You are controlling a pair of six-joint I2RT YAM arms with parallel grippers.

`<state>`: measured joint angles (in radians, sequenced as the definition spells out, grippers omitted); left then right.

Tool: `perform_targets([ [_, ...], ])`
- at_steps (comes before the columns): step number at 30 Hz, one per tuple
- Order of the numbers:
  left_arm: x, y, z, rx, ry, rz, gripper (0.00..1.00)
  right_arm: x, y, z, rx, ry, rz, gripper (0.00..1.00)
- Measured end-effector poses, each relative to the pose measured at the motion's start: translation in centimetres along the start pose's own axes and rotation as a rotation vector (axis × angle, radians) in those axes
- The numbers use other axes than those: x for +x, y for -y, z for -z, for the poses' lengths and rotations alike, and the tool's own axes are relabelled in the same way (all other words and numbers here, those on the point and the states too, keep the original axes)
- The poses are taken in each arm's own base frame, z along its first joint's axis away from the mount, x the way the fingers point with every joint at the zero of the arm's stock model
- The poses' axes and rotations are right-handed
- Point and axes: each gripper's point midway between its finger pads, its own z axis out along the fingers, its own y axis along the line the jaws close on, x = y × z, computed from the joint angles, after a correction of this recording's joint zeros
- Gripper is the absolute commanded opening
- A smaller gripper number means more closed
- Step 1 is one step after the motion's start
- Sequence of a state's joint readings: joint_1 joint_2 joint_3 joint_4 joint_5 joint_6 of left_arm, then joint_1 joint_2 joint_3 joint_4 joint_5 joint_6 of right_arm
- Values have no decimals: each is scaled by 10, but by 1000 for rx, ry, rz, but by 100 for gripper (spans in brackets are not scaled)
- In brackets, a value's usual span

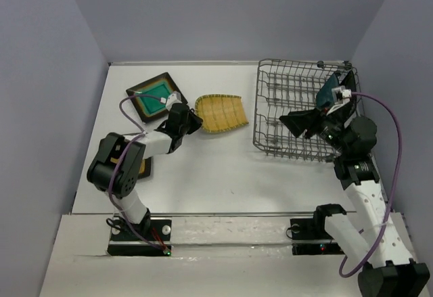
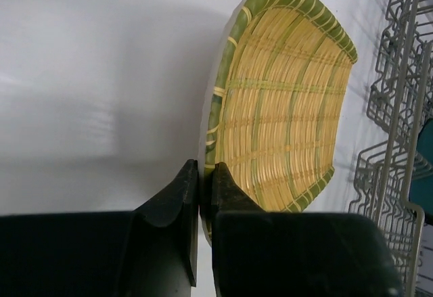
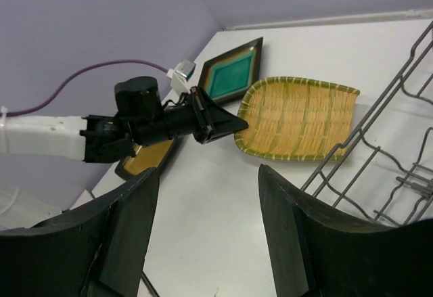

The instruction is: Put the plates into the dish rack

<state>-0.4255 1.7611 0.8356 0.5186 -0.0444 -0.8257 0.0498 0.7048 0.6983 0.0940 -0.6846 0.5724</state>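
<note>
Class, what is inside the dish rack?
One teal plate and one dark plate stand at the rack's far right corner. The open right gripper hangs over them, empty. The right arm covers the plates' lower parts and the rack's near right corner.

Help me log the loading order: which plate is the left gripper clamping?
The yellow ribbed plate: the left gripper is shut on its green rim; the teal-centred plate lies free.

No legible text or markings.
</note>
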Motion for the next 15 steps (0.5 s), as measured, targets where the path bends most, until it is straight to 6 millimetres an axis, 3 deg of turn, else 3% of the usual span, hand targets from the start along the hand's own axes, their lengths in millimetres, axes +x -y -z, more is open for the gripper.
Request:
perform_targets([
  [3, -3, -5, 31, -18, 25, -35, 6, 16, -1, -13, -22, -57, -18, 68],
  [7, -23, 8, 76, -7, 94, -108, 6, 63, -16, -46, -66, -221, -10, 76],
  [9, -35, 17, 96, 10, 127, -140, 6, 76, -27, -59, -92, -275, 13, 81],
  [11, -43, 25, 117, 30, 143, -187, 6, 82, -34, -70, -112, -309, 49, 90],
  [15, -56, 41, 159, 78, 139, -271, 6, 79, -43, -93, -135, -329, 122, 91],
])
